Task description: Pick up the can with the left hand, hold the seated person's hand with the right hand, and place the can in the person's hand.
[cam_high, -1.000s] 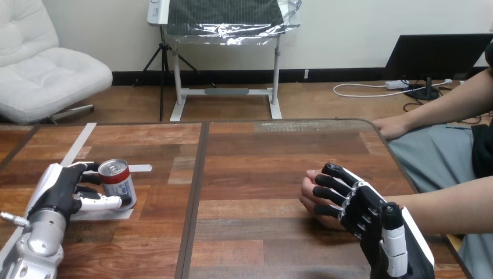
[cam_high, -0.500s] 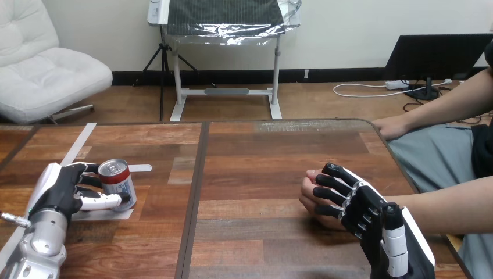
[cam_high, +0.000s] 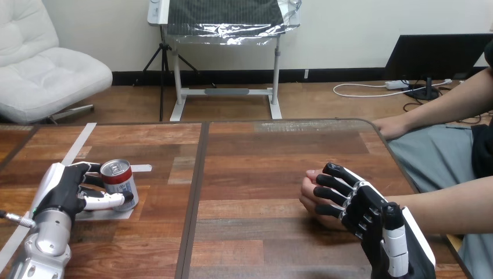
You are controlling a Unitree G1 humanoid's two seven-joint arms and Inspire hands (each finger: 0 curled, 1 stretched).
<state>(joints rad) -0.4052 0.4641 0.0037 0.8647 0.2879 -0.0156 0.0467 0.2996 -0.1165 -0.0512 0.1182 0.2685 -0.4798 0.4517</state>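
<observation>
While left hand [cam_high: 70, 189], fingers curled round red-rimmed metal can [cam_high: 119, 179] at near left of wooden table [cam_high: 256, 157], edges it rightward, can still on the table; right hand [cam_high: 360, 206] unmoved, fingers curled over person's hand [cam_high: 308, 195], near right.

Wooden table [cam_high: 261, 163] of brown planks, divided by a dark seam [cam_high: 195, 197] from far edge to near edge. On the left part, a long strip of white tape [cam_high: 78, 141], laid slantwise; just beside, a short piece of tape [cam_high: 141, 168]. At the far right corner, the person's far hand [cam_high: 392, 127], resting on the edge.
</observation>
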